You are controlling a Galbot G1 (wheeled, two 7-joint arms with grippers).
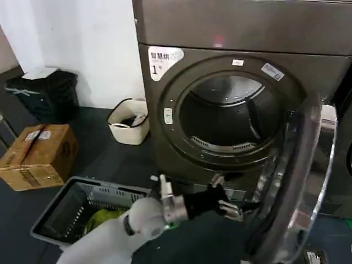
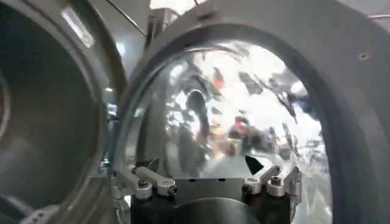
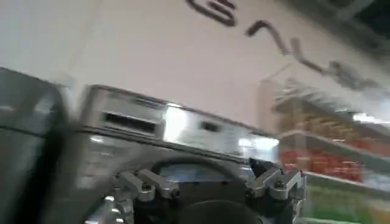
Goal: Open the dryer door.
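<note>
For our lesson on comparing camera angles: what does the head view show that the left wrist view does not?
Head view alone: the dryer's white corner label, a grey basket, a cardboard box and a white bin on the floor. Left wrist view alone: the domed glass close up, full of reflections. Both: the swung-open dryer door and the open left gripper at its inner face.

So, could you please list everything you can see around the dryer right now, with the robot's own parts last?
dryer: one, dark bronze-grey, centre, drum open.
dryer door: one, chrome ring, swung open at right.
white label: one, dryer's upper left corner.
cardboard box: one, brown, floor at far left.
white basket: one, floor beside the dryer.
grey crate: one, floor, green item inside.
black bin: one, by the wall.
left gripper: open, at the door's inner face.
right gripper: open, raised, facing another machine.
</note>
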